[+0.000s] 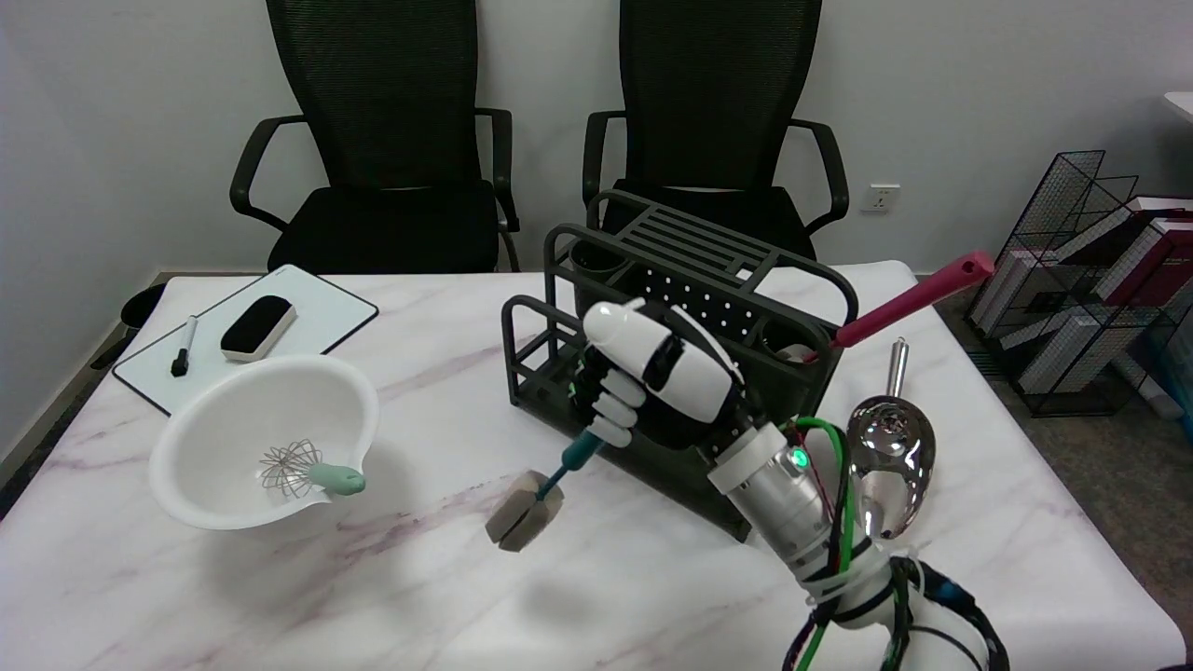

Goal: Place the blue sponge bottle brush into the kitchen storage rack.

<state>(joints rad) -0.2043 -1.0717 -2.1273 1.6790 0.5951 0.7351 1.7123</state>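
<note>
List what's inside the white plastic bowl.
A wire whisk with a pale green handle lies inside the white plastic bowl, handle resting over the near rim. The bowl's near inner wall is hidden by the rim.

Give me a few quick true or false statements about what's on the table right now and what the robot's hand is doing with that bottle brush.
1. The right hand holds the bottle brush by its handle. True.
2. The brush's sponge end points up toward the ceiling. False: the sponge end hangs low, down toward the table.
3. A whisk lies in the white bowl. True.
4. The rack is white. False: it is a dark rack.
5. The metal scoop sits inside the rack. False: it lies on the table to the right of the rack.
6. A red-handled tool sticks out of the rack's right end. True.
</note>
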